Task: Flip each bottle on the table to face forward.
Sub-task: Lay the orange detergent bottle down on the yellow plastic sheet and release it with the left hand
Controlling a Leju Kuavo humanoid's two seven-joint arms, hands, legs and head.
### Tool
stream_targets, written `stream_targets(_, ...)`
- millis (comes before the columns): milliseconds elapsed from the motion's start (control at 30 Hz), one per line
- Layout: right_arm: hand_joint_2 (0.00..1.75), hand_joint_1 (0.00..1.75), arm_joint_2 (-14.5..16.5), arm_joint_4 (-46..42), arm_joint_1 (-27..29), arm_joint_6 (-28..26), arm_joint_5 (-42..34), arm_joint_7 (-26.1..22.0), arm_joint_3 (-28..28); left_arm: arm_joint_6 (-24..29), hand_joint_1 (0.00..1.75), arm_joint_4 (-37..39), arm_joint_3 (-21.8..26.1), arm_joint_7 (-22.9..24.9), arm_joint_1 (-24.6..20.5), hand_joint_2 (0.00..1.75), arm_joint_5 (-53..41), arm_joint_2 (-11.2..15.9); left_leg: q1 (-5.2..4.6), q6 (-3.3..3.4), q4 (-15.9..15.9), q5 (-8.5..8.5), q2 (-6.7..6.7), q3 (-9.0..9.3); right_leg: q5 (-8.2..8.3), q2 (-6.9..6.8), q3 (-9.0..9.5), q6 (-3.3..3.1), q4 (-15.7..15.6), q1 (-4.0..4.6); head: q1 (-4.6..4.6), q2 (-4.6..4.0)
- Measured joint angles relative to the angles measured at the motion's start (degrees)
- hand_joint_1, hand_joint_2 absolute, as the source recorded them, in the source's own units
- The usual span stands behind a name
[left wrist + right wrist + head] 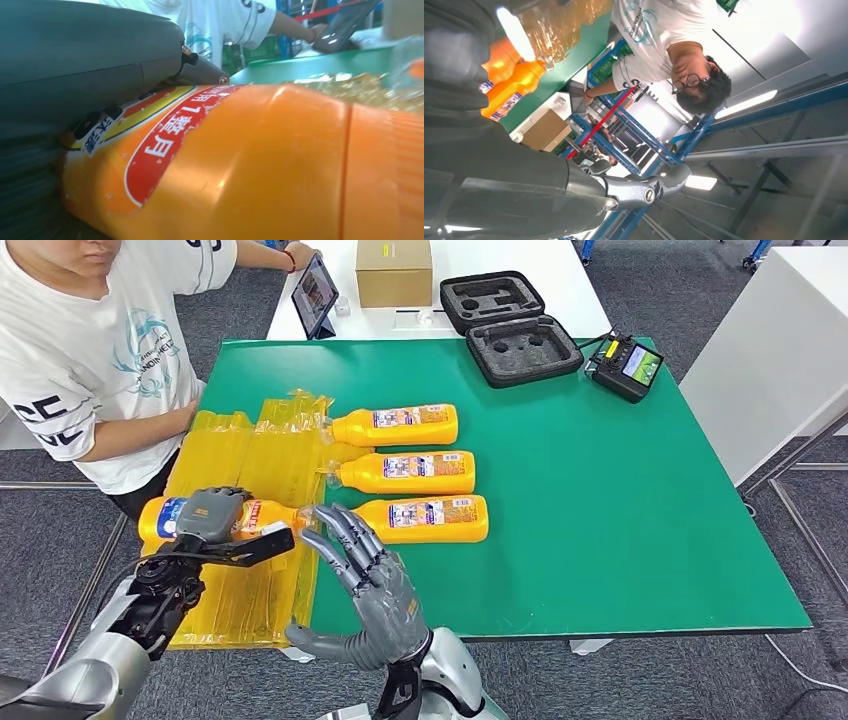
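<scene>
Left hand (208, 515) grips the fourth bottle (235, 517), left of the three-bottle row (410, 472); right hand (372, 575) is empty, fingers spread beside it. Step judged: turning this bottle; next, rotate it label-forward.

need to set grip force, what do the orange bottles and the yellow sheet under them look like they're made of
The bottle in the left hand looks like glossy orange plastic, judging by sharp highlights on its wall. The yellow sheet looks like thin crinkled plastic film, wrinkled and shiny.
</scene>
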Motion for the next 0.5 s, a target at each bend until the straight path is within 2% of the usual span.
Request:
stream_targets(233, 1.75, 0.0, -0.3, 0.0, 0.2, 0.0, 0.0, 0.1, 0.3, -0.1, 1.75, 1.8, 0.0, 0.6, -1.1, 1.75, -0.6, 0.3, 0.0, 0.0, 0.0, 0.0, 0.0, 0.0, 0.0, 0.0, 0.0, 0.0, 0.0, 0.0, 0.01, 0.0)
stream_targets(467, 1.75, 0.0, -0.6, 0.0, 0.2, 0.0, -0.1, 1.3, 0.8, -1.8, 1.75, 4.9, -0.5, 5.3, -3.2, 1.75, -4.7, 0.9, 0.0, 0.0, 0.0, 0.0, -0.01, 0.02, 0.01, 0.0, 0.02, 0.0, 0.0, 0.0, 0.0, 0.0)
stream_targets(500, 1.75, 0.0, -0.7, 0.0, 0.2, 0.0, -0.1, 1.4, 0.9, -2.3, 1.68, 5.4, -0.5, 5.2, -3.5, 1.75, -4.4, 1.0, 0.0, 0.0, 0.0, 0.0, -0.01, 0.02, 0.01, 0.0, 0.03, 0.0, 0.0, 0.0, 0.0, 0.0)
